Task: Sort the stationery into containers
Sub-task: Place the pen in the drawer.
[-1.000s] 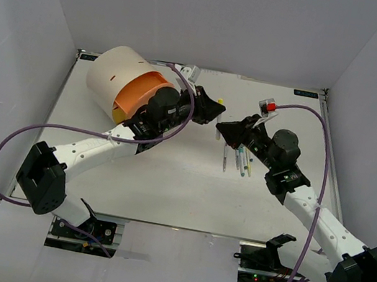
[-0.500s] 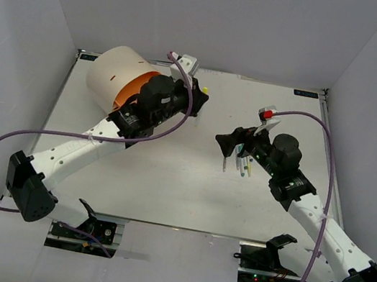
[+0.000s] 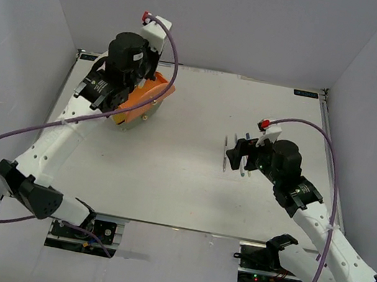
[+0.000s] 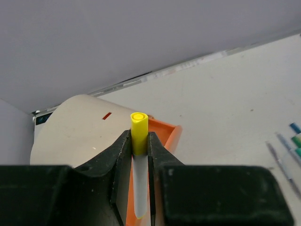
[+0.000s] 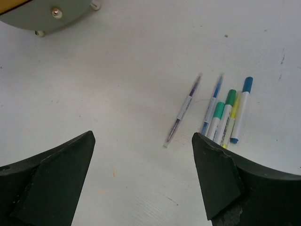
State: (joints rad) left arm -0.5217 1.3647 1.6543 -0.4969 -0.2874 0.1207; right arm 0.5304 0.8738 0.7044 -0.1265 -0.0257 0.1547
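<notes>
Yellow marker [image 4: 138, 123] is pinched tight in the left gripper [image 4: 139, 141], cap end outward, and the open orange drawer [image 4: 165, 136] looks to be right underneath it. Right gripper [image 5: 142, 139] hangs wide open, empty, above the loose pens [image 5: 221, 117] on the surface [image 5: 117, 70].

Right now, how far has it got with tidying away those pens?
Done: the orange drawer stands open. In hand: the left pincer grips a yellow marker over that drawer. Left: six pens lie on the table below the open right pincer.
</notes>
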